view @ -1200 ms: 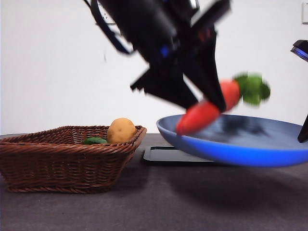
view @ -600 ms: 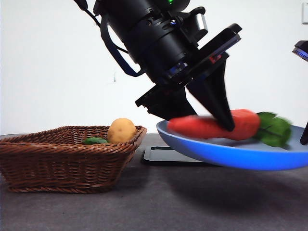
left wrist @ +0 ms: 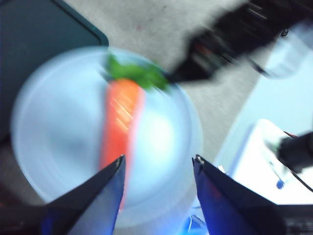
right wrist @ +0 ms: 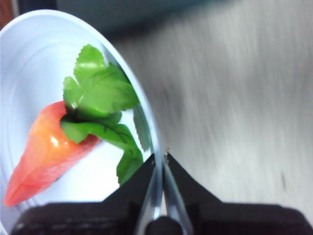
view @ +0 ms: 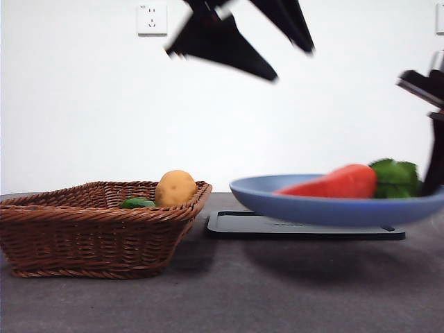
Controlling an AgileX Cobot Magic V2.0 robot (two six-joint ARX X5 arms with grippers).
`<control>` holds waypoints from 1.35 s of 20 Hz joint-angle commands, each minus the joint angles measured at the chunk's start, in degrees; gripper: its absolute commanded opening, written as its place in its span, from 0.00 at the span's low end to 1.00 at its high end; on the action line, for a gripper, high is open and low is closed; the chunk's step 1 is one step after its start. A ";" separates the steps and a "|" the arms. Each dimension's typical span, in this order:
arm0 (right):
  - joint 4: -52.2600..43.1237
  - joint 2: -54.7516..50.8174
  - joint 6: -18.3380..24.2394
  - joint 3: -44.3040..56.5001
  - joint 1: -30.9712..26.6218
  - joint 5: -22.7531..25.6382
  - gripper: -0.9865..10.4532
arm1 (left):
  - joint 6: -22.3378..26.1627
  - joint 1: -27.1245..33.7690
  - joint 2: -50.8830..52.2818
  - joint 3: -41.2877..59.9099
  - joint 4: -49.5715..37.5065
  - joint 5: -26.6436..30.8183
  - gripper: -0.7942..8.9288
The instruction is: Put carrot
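Carrot (view: 338, 184) lay in blue plate (view: 305, 207), held off worktop (view: 229, 298) by right gripper (right wrist: 160, 157) pinching its rim; left gripper (left wrist: 157, 166), jaws wide and empty, hung above.

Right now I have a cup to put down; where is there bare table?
The dark tabletop is bare in front of the wicker basket and blue plate. Crowded: the plate holds the carrot, the right pincer grips its rim, and the left pincer hangs above.
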State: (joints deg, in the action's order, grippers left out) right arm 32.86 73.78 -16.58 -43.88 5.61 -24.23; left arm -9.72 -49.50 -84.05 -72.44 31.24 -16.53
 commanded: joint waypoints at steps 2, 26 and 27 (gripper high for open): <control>-1.05 10.32 -0.50 -10.10 0.02 0.52 0.09 | 2.27 -0.26 5.75 -1.09 3.82 0.00 0.33; 0.52 36.72 2.16 -34.36 -1.25 0.17 0.26 | 3.98 -0.26 11.39 -1.09 1.27 22.60 0.33; 2.64 34.71 3.76 -34.36 -1.38 0.20 0.25 | 3.98 -0.24 11.39 -1.09 -0.74 25.64 0.33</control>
State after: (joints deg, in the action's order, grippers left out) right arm 35.97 108.42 -14.72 -77.03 4.36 -23.97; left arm -6.39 -49.39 -72.05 -72.44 31.00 8.54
